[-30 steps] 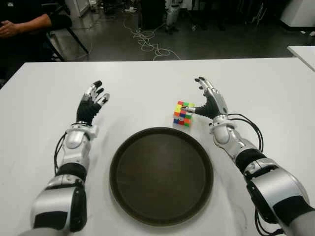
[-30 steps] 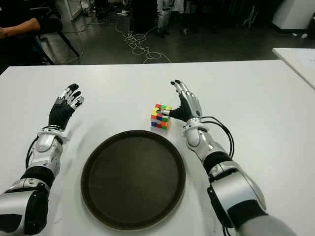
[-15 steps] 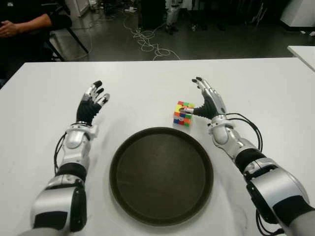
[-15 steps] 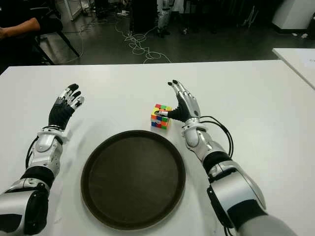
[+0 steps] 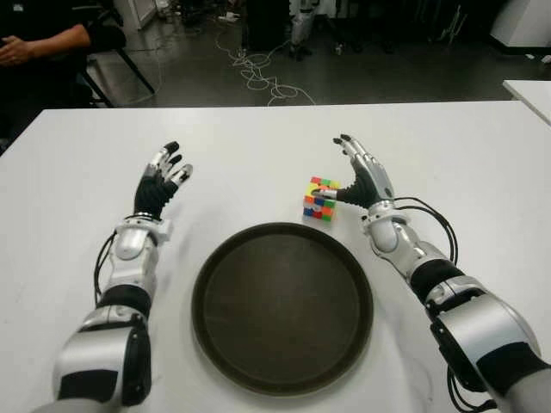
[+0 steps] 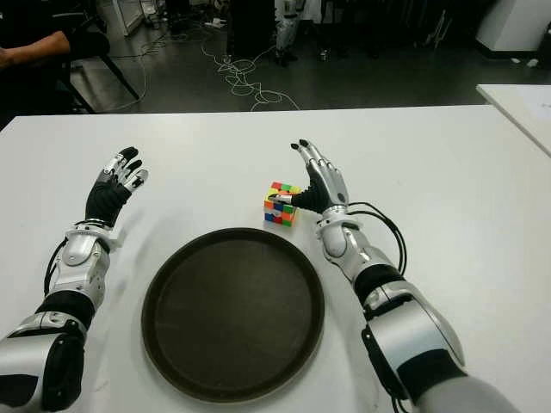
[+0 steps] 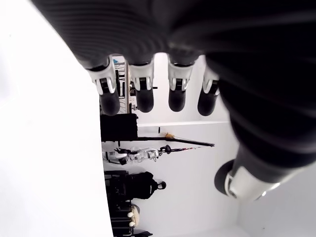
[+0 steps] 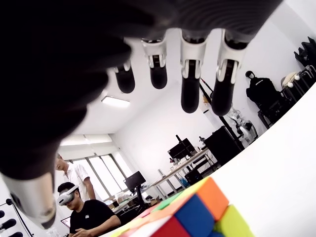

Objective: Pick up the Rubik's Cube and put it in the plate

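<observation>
2 robot hands are hovering over the white table (image 5: 258, 138): the open right hand (image 5: 362, 176) is nearing the Rubik's Cube (image 5: 320, 199), ungrasped behind the plate (image 5: 282, 305); the left hand (image 5: 162, 181) is idling open.

Right hand slides closer

The robot's silver-and-black right hand (image 5: 362, 176) has moved a little left, nearer the small colourful Rubik's Cube (image 5: 320, 198), fingers spread.
</observation>
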